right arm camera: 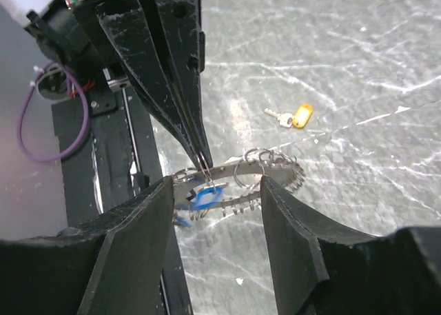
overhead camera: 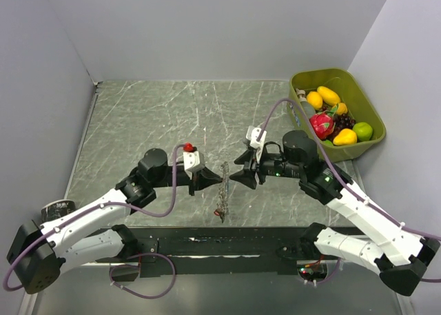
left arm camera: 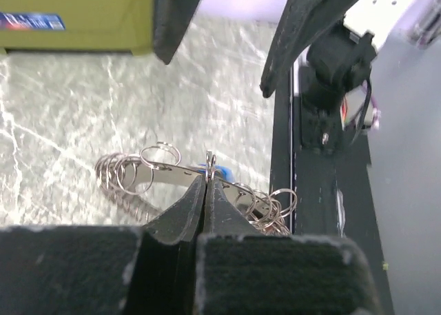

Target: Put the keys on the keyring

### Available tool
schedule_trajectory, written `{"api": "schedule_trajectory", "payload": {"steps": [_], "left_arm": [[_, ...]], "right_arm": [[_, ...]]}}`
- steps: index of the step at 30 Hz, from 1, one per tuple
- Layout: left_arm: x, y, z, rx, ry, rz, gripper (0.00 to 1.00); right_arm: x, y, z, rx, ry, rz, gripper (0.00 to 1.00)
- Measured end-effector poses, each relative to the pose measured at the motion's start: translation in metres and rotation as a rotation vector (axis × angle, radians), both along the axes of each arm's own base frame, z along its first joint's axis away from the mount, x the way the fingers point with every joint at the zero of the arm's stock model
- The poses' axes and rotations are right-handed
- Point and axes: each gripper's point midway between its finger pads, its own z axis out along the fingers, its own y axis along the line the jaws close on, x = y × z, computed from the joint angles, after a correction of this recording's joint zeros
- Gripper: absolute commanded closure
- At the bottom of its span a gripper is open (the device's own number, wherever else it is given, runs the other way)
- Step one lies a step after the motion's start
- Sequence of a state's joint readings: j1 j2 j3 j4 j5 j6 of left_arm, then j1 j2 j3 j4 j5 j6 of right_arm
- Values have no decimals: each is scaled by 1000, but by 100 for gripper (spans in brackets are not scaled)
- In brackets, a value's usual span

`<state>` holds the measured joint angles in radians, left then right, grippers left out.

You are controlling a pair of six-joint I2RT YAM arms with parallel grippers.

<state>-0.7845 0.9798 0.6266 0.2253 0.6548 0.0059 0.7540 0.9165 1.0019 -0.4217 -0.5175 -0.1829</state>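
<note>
Visibly one keyring (right arm camera: 224,170), one yellow key (right arm camera: 293,116), one blue key (right arm camera: 205,196).

1 high near-edge view overlooks the grey marbled tabletop (overhead camera: 138,115); 2 close, opposed wrist views share the grey wire keyring (left arm camera: 169,171).

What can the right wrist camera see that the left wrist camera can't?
Only the right wrist view shows a yellow-tagged key lying on the table, apart from the keyring. Only the left wrist view shows the green bin in the background. Both show the keyring with its many small loops, a blue tag on it, the left gripper shut on the keyring's rim, and the right gripper open.
</note>
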Motion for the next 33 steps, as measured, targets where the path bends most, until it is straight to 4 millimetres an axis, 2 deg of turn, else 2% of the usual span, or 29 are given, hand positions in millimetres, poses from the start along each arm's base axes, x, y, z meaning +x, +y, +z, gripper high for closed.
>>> {"api": "schedule_trajectory", "payload": {"steps": [4,13,19,22,23,25,26,27,33], "left_arm": [[-2,1,12,-101,-29,14,99],[-17,0,53,-266,-129,-63,99],[-26,0,59,-287,-153,-116,99],[-29,0,58,-285,-152,-130,99],[-29,0,58,-284,-152,-135,99],[-30,-1,57,-282,-152,-141,99],[-30,-1,57,-282,-151,-141,99],[-30,-1,57,-282,-152,-141,99],[-30,0,58,-285,-155,-138,99]], "right_arm": [[-8,0,3,31,-7,31,52],[-20,5,-1,55,7,108,52],[-21,7,3,71,-5,123,53],[-22,8,6,82,-13,132,62],[-22,8,7,85,-14,136,73],[-23,9,8,91,-16,146,84],[-25,10,8,93,-13,155,94],[-26,10,8,95,-12,160,98],[-31,11,7,99,1,187,100]]}}
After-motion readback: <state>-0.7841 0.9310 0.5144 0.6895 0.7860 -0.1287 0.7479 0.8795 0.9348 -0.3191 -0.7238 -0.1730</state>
